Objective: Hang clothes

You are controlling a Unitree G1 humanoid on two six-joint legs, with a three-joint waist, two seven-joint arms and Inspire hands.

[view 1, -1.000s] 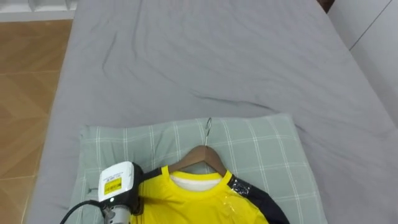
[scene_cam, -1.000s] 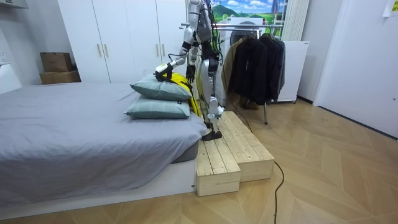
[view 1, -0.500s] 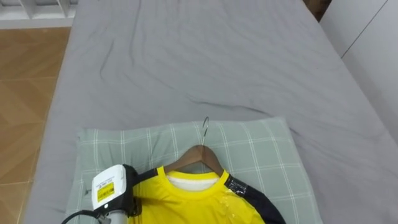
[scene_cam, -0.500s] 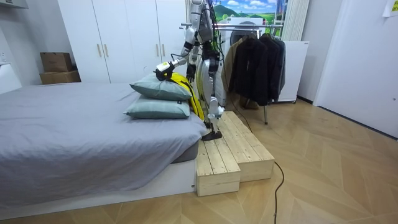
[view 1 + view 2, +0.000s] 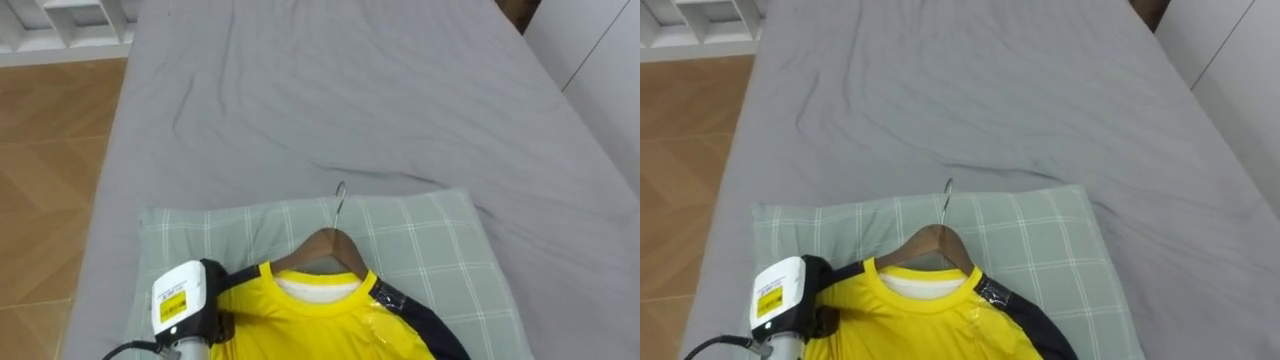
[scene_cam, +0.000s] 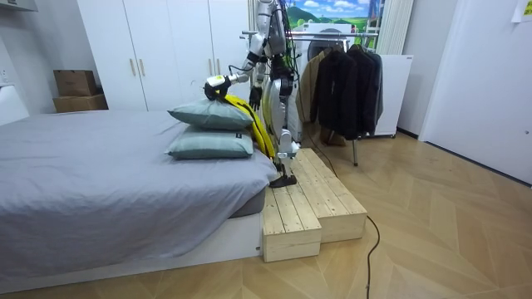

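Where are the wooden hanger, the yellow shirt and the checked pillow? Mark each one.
wooden hanger (image 5: 323,242): left eye view, top of its wooden arch.
yellow shirt (image 5: 300,325): left eye view, chest below the collar.
checked pillow (image 5: 430,240): left eye view, bare right part.

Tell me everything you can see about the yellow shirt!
The yellow shirt is bright, with a white inner collar and a dark sleeve toward the robot's right. It sits on a wooden hanger with a metal hook, lying on a green checked pillow on the grey bed. The robot's left hand touches its other shoulder.
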